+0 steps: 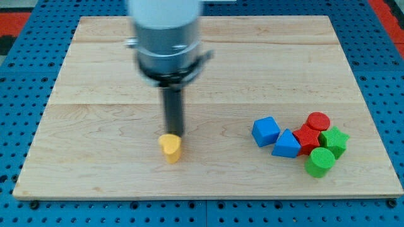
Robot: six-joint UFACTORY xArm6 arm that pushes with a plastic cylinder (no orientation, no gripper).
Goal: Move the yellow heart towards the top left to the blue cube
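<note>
In the camera view, my arm is hanging down over the bench (95,75) from the view's top, its blurred grey body covering the middle of the bench's top edge, and my dark rod is reaching straight down from it. My tip (172,133) is sitting just at the top side of the yellow heart (170,148), so close that I cannot tell whether the two are touching or only just apart. I am carrying no fingers at all, only this rod, so nothing is being grasped or clenched. The yellow heart is lying a little left of the bench's middle, nearer the bottom edge than the top edge. The blue cube (266,131) is resting well apart from it, toward the bench's right edge, at the left end of a tight cluster near the bottom right corner. Just beside the blue cube, toward the bottom right, a blue triangular block (286,144) is lying against it. A red star-like block (307,139) is crowding in next, with a red cylinder (318,121) at its top side. A green star-like block (334,140) is sitting nearest the right edge, and a green cylinder (320,162) is standing nearest the bottom edge.
</note>
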